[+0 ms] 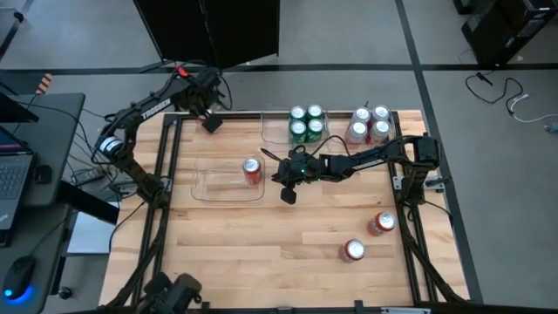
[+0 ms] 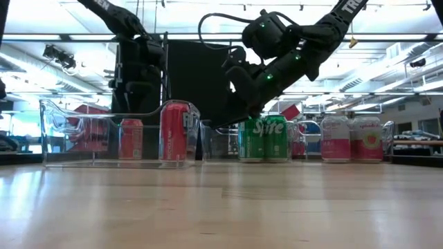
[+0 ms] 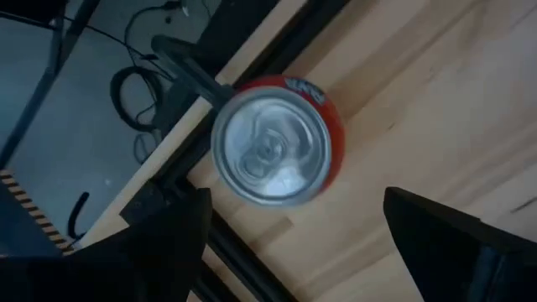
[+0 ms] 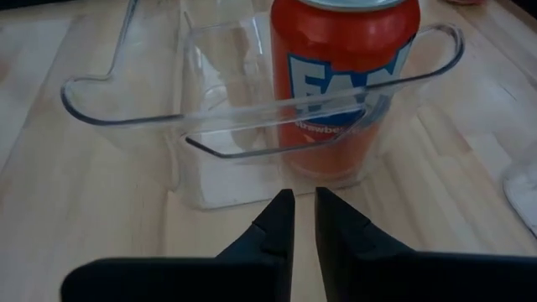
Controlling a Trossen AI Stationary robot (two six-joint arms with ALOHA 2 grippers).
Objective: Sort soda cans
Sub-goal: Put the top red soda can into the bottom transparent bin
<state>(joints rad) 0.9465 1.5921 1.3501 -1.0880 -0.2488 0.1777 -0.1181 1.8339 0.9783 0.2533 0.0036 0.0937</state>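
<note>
Left gripper (image 3: 285, 239) jaws apart above a red can (image 3: 273, 144) at the surface's far-left edge | right gripper (image 4: 304, 220) jaws nearly together, just outside the clear bin (image 4: 252, 109) holding another red can (image 4: 342, 75) | green cans (image 1: 306, 123), silver-white cans (image 1: 369, 124) binned.

Standing in the left bin (image 1: 209, 185), at its right end: one can (image 1: 252, 170). Grouped in the middle bin (image 1: 272, 128) at the worktop's (image 1: 261, 253) far edge: four cans (image 1: 306, 123). Right of those, four more (image 1: 370, 124). Near the right edge, toward the front: two cans (image 1: 367, 236), apart. At the far left corner: one can (image 3: 273, 143).
</note>
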